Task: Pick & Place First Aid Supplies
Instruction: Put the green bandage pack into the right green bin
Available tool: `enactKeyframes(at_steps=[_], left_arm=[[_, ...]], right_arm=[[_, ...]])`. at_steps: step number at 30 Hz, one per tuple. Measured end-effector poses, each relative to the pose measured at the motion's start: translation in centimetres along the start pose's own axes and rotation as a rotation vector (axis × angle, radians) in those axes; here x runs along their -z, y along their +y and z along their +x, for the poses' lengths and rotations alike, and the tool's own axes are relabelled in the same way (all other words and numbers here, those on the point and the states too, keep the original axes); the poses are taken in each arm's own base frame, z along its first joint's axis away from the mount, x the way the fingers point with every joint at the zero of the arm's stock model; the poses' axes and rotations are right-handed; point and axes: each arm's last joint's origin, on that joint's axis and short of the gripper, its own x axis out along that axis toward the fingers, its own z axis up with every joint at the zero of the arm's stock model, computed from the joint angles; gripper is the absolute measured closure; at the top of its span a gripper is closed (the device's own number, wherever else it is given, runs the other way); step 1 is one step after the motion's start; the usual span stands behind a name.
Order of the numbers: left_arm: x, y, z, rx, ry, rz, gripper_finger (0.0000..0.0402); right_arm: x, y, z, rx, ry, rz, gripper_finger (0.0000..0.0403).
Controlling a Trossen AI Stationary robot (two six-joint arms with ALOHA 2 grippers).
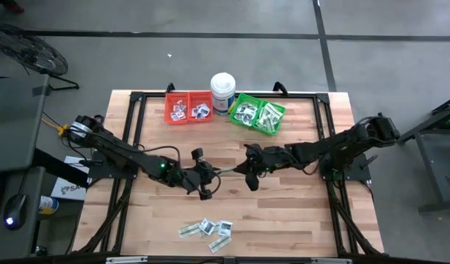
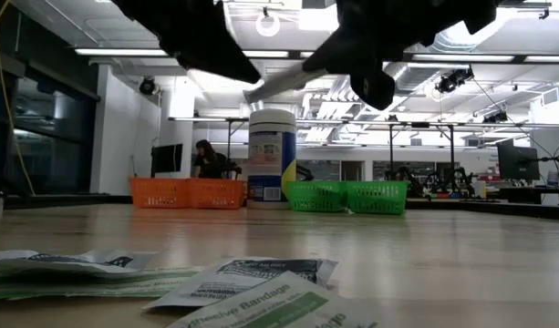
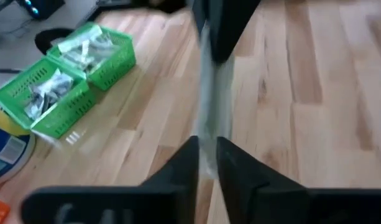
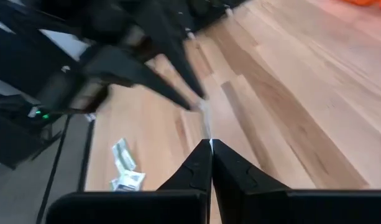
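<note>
A long pale strip packet (image 1: 226, 170) hangs in the air over the table's middle, spanning between my two grippers. My left gripper (image 1: 208, 176) is at its left end and my right gripper (image 1: 244, 170) at its right end; only the right one is shut on it. The low view shows the strip (image 2: 274, 84) slanting between the two dark grippers, well above the tabletop. Several more first aid packets (image 1: 210, 231) lie flat in a loose pile near the table's front edge. My left gripper is letting go of the strip's left end (image 3: 207, 134) between its two fingers, which stand only a narrow gap apart. The fingers lie along the strip, slanting down from the table's left. The strip is lifted clear. My right gripper pinches the strip's right end (image 4: 208, 135) between its two fingertips. The fingers come from the table's right, slanting down, in line with the strip. The strip runs from them to the other gripper, clear of the table.
At the far edge stand a red bin (image 1: 188, 108) and a green bin (image 1: 258, 114), both holding packets, with a tall white tub (image 1: 223, 92) between them. A black frame (image 1: 133, 117) rims the wooden tabletop. Bare wood lies below the grippers.
</note>
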Motion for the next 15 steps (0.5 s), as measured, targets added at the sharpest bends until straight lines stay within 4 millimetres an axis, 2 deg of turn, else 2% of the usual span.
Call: enactKeyframes(at_steps=[3,7,10,15], left_arm=[[-0.5,0.5,-0.8,-0.003,-0.013,-0.006,0.0311],[-1.2,1.5,-2.3,-0.028,-0.025,-0.007,0.0261],[-1.5,2.5,-3.7,-0.039,-0.02,-0.029,0.0246],[-1.6,3.7,-5.5,-0.047,0.007,-0.03,0.0243]], right_arm=[[-0.1,-0.5,0.0,0.026,0.014,0.009,0.0402],[-0.6,-1.5,-1.1,0.093,0.049,0.017,0.0403],[-1.4,-2.7,-2.9,0.187,0.072,0.005,0.0403],[-3.2,-5.4,-7.5,0.396,0.083,-0.008,0.0403]])
